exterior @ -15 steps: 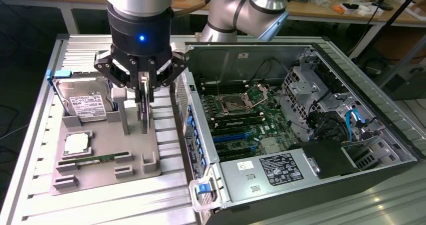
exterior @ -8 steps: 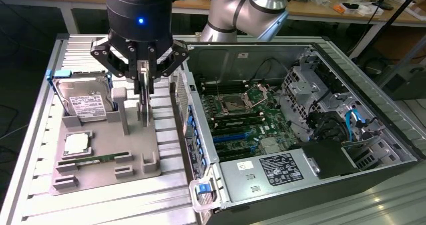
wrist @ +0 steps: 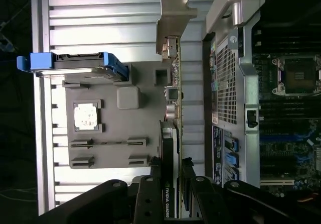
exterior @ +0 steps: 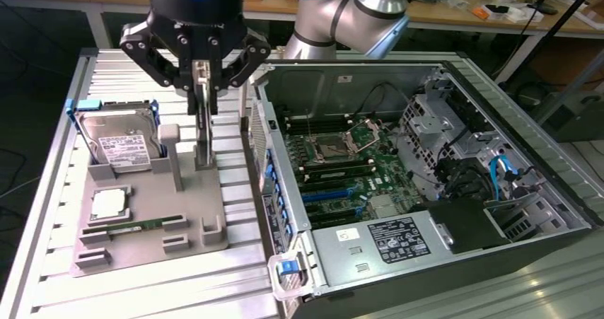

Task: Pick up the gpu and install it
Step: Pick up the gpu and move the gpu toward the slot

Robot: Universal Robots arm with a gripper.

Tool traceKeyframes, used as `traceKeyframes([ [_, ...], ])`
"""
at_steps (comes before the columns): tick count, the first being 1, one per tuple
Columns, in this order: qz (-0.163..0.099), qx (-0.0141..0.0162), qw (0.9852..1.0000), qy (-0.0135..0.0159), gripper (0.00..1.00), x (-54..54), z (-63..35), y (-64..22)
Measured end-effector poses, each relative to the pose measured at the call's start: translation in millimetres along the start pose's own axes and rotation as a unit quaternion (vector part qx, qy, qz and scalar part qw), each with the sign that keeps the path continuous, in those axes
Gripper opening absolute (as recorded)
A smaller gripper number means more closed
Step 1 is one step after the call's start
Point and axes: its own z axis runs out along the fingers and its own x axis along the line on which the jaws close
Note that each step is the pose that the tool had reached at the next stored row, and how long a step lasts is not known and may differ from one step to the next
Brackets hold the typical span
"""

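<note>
Fingers (wrist: 150,189) clamp the upright gpu (exterior: 202,138) at the grey tray (exterior: 141,247) holding hard drive (exterior: 118,146), processor (exterior: 109,204), memory stick (exterior: 141,225).

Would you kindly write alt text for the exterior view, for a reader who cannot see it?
The arm's end effector grips the gpu, upright on edge at a gray fixture that also carries a hard drive. An open computer case lies beside it, on the exterior view's right.
</note>
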Motion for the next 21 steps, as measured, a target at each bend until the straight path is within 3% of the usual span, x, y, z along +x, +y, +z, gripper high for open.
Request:
traceKeyframes([
  [2, 0.000, 0.0000, 1.0000, 0.0000, 0.27, 0.2, -12.6, 0.7],
  [12, 0.000, -0.0002, 1.0000, 0.0000, 0.27, -0.3, -38.5, 1.9],
  [21, 0.000, -0.0005, 1.0000, 0.0055, 0.27, -35.2, -39.3, -0.7],
])
